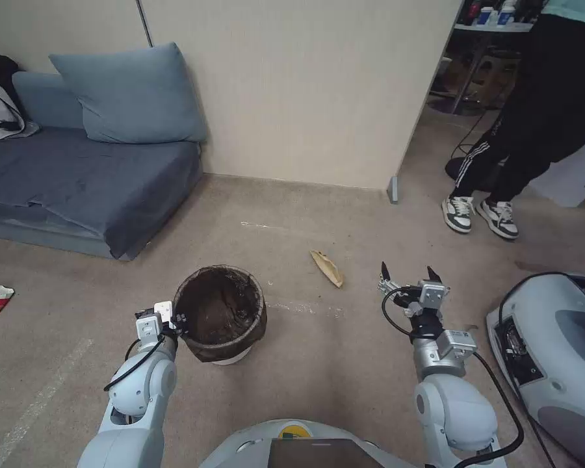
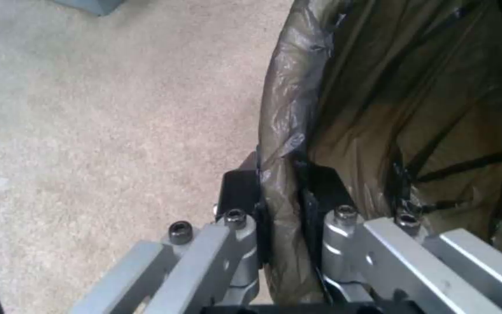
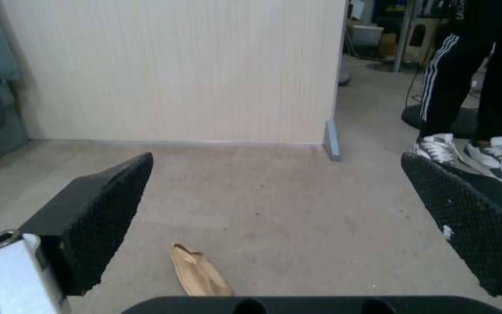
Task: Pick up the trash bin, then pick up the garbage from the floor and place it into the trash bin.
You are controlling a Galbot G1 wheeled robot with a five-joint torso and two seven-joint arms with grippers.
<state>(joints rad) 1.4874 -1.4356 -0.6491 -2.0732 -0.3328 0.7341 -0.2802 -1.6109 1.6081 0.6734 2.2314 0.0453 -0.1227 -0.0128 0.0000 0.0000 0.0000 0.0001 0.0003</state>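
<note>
Writing none legible; left claw (image 1: pixel 179 320) pinches trash bin (image 1: pixel 220 322) rim.

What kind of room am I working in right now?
Probably a lounge corner of an office or lab: carpeted floor, a blue sofa with a cushion against a partition wall, and a desk area beyond the opening.
</note>
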